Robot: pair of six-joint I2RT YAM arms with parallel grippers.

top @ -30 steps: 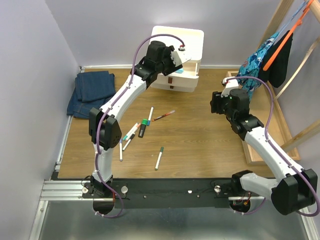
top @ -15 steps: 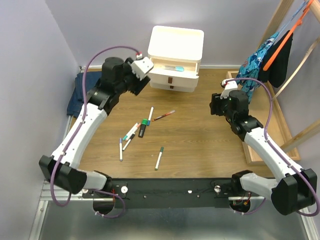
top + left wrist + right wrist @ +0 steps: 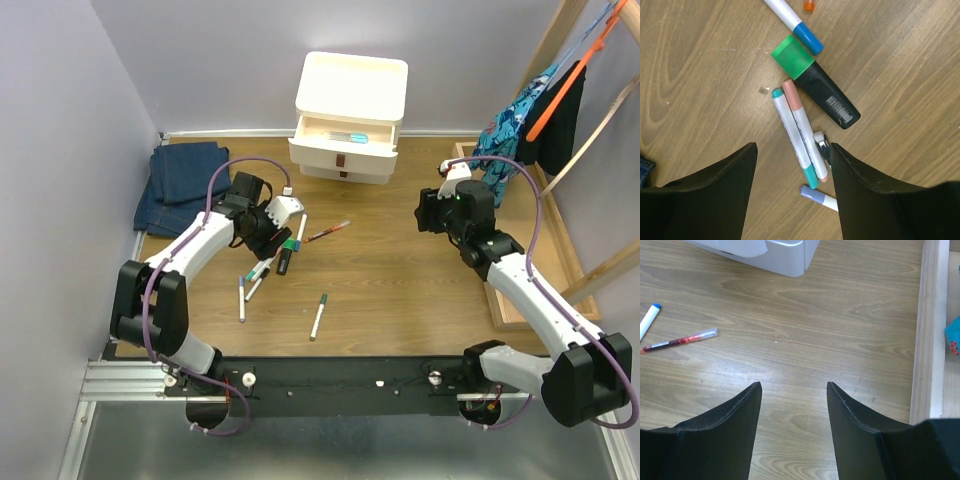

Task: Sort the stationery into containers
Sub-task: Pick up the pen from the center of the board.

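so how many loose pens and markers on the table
8: blue-capped pen, red pen farthest back; green-capped highlighter, teal-and-pink pair central; two white pens nearer left; lone pen nearest; overlap may hide more.

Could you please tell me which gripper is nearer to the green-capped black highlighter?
Left. The left gripper hovers open just short of the highlighter, above the pens beside it. The right gripper hangs far off to the right, over bare table near the wooden tray.

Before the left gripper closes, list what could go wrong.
1. The teal-capped pen and pink-capped pen lie touching, both below the open left gripper; closing may grab both or squirt one out.
2. The green-capped highlighter lies close beside them; a descending finger could knock it away.
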